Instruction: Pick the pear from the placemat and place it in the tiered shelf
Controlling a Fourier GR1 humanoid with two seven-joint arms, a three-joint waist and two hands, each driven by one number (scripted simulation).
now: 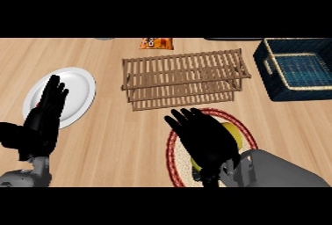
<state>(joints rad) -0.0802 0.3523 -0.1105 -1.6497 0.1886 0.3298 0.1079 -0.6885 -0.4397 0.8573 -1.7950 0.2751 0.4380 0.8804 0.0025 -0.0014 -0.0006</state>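
Hovering over the pear on the placemat, the right hand has straight fingers; left hand relaxed, left of it.

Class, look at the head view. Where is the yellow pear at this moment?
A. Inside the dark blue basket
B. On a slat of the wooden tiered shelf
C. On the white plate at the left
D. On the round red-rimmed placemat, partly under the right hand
D: the pear shows yellow beneath the right hand, lying on the placemat, in front of the tiered shelf.
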